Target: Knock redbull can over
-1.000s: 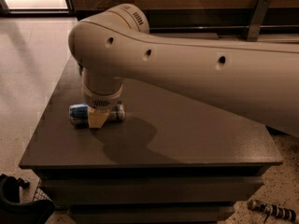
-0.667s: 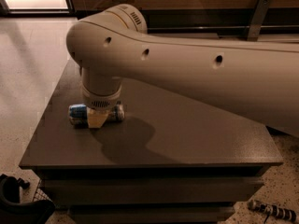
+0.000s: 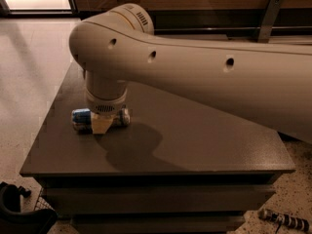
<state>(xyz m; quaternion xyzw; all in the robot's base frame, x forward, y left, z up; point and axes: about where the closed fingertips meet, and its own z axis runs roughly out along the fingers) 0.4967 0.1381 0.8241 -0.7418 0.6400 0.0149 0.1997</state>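
While the redbull can [image 3: 81,121] lies on its side near the grey table's [image 3: 204,147] left edge, long axis left-right, the gripper [image 3: 103,125] sits directly over its middle; whether it clasps the can, I cannot tell.

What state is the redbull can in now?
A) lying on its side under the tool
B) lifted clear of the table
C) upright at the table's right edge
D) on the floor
A: the redbull can lies on its side on the grey table, near its left edge, and the tool sits down over the can's middle.
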